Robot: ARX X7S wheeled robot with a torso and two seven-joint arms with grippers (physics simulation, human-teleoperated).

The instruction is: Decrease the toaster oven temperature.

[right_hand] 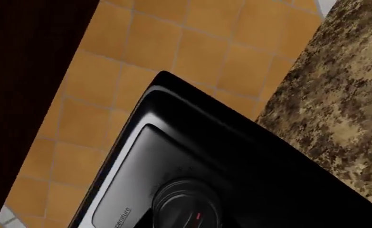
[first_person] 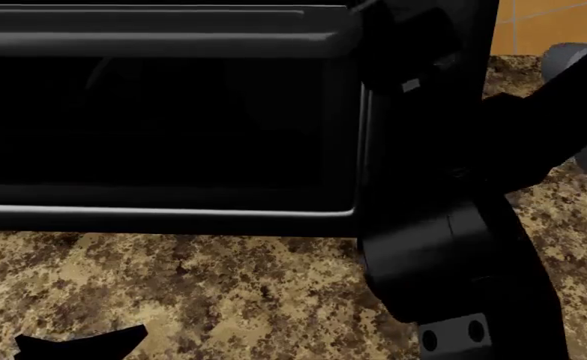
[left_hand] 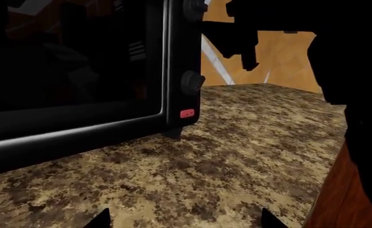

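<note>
The toaster oven (first_person: 163,112) is a large black box with a dark glass door and silver trim (left_hand: 78,130), standing on the counter. In the left wrist view its right panel shows a round knob (left_hand: 192,83), a red button (left_hand: 187,113) and an upper knob (left_hand: 195,7). My right gripper (left_hand: 240,40) is a black shape close to that upper knob; its jaws do not show clearly. The right wrist view shows a knob (right_hand: 186,204) with a red mark beside a silver plate (right_hand: 132,175), very close. My left gripper (left_hand: 184,223) is open and empty, low over the counter in front of the oven.
The speckled granite countertop (left_hand: 236,156) ends at an edge with brown cabinet wood (left_hand: 344,199) below. An orange tiled wall (right_hand: 173,42) stands behind. My right arm (first_person: 443,247) hides the oven's control panel in the head view.
</note>
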